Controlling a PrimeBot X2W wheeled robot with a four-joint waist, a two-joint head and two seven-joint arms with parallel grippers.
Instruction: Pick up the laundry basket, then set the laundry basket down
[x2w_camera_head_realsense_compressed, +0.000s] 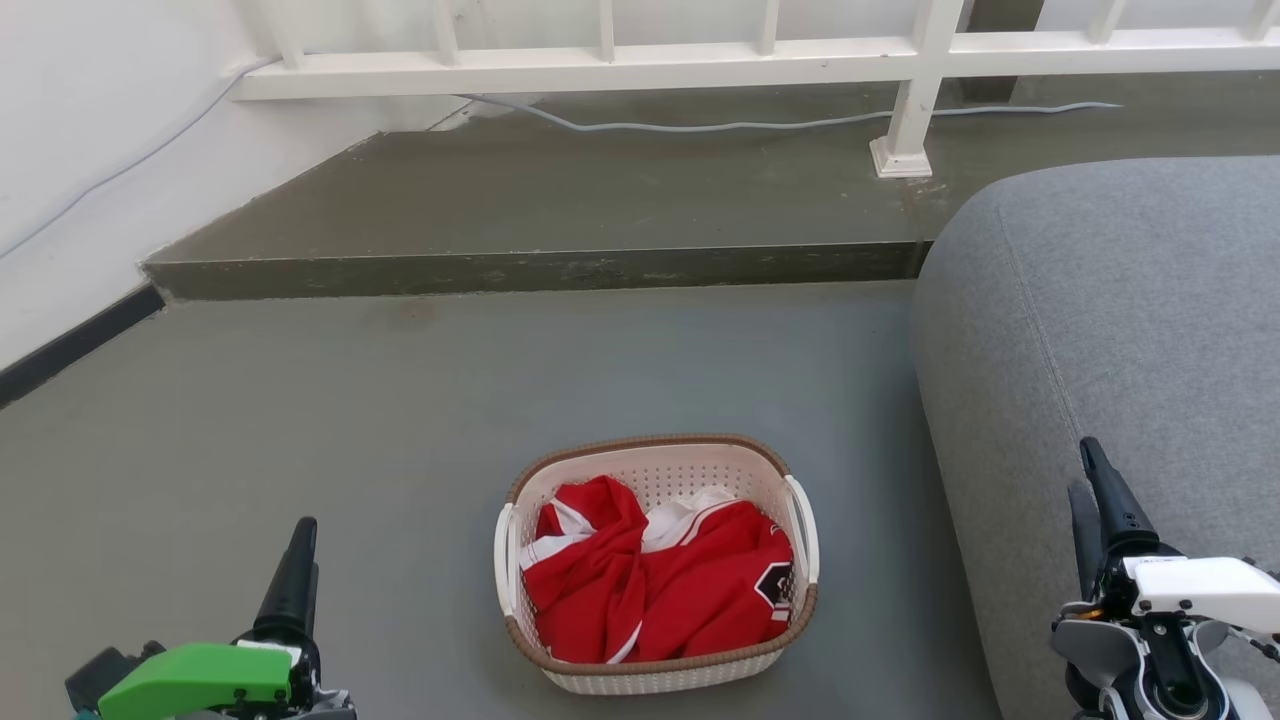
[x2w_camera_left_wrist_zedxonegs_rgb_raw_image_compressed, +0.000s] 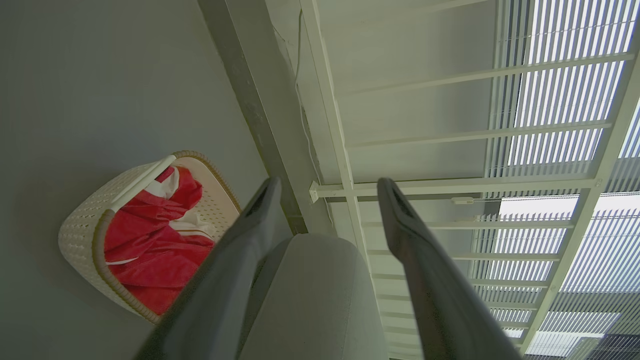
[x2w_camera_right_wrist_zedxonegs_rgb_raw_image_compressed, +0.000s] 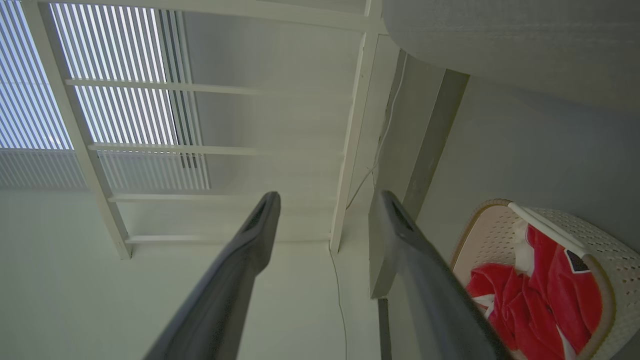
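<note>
The laundry basket (x2w_camera_head_realsense_compressed: 655, 683) stands on the grey floor at lower centre, cream-white and perforated with a brown rim and white side handles. A red and white garment (x2w_camera_head_realsense_compressed: 690, 590) lies bunched inside it. My left gripper (x2w_camera_head_realsense_compressed: 300, 540) hangs to the basket's left, apart from it, fingers pointing up the view. In the left wrist view the left gripper (x2w_camera_left_wrist_zedxonegs_rgb_raw_image_compressed: 329, 184) is open and empty, with the basket (x2w_camera_left_wrist_zedxonegs_rgb_raw_image_compressed: 82, 225) off to its left. My right gripper (x2w_camera_head_realsense_compressed: 1082, 468) hovers over the sofa's edge, right of the basket. In the right wrist view this gripper (x2w_camera_right_wrist_zedxonegs_rgb_raw_image_compressed: 328, 196) is open and empty, the basket (x2w_camera_right_wrist_zedxonegs_rgb_raw_image_compressed: 607, 245) at lower right.
A grey sofa (x2w_camera_head_realsense_compressed: 1120, 330) fills the right side, close to the basket. A raised concrete step (x2w_camera_head_realsense_compressed: 540, 268) crosses the floor behind it, with a white railing (x2w_camera_head_realsense_compressed: 700, 60) and a grey cable (x2w_camera_head_realsense_compressed: 700, 126) on top. A white wall (x2w_camera_head_realsense_compressed: 80, 150) bounds the left.
</note>
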